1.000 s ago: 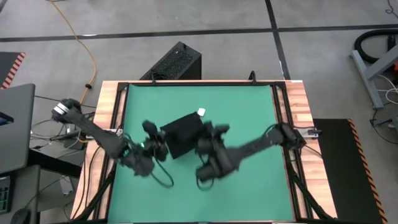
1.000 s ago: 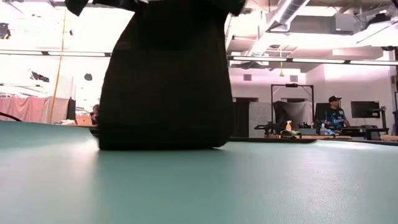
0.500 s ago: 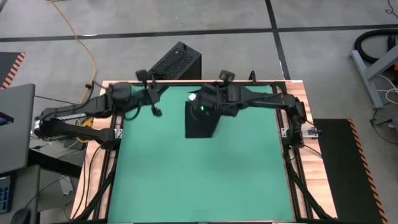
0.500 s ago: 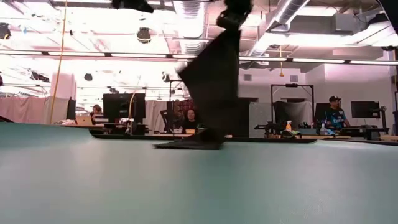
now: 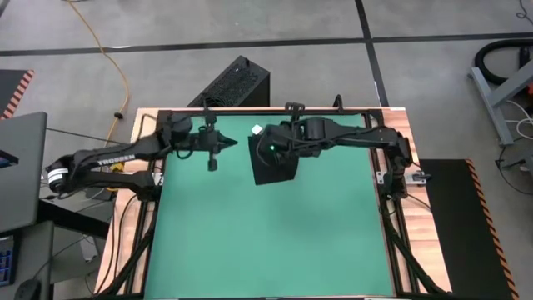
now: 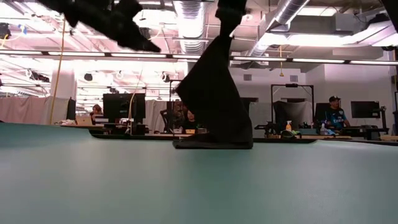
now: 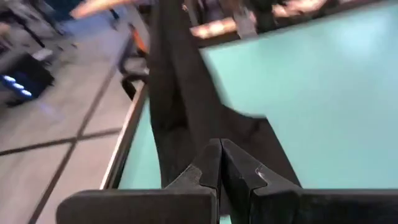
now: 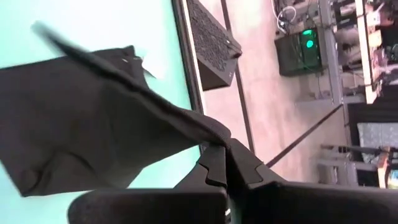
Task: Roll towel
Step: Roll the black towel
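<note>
On the green mat [image 5: 266,233], right pincer [image 5: 268,148] grips the towel [image 5: 275,165]; left pincer [image 5: 221,143] clenched.

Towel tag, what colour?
White. The tag sits at the far edge of the black towel, clearest in the high view.

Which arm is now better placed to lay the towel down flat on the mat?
The right: the right gripper holds the towel by its top edge, hanging onto the green mat. The left gripper is shut, beside it.
</note>
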`<act>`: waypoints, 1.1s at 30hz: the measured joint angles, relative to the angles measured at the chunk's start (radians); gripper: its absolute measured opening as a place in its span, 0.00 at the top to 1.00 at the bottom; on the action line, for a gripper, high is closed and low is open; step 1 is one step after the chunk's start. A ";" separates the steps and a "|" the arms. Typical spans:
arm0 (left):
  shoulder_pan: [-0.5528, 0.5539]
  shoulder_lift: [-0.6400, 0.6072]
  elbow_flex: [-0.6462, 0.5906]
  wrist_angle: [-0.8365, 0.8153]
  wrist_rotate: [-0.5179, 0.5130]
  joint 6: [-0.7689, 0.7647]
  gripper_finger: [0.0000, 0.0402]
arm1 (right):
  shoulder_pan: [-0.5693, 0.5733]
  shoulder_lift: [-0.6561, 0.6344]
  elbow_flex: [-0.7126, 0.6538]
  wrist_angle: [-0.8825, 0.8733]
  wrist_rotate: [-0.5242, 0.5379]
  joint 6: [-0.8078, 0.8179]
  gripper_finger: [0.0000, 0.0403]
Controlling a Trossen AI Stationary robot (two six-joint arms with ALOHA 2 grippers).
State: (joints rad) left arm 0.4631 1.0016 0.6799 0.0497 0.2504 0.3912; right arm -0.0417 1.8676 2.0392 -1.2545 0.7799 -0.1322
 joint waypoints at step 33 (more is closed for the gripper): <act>-0.432 0.454 -0.232 0.777 -0.577 0.048 0.63 | 0.040 0.001 0.000 0.067 -0.023 0.000 0.98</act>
State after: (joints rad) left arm 0.0312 1.4553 0.4480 0.8268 -0.3266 0.4396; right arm -0.0021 1.8690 2.0396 -1.1877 0.7568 -0.1317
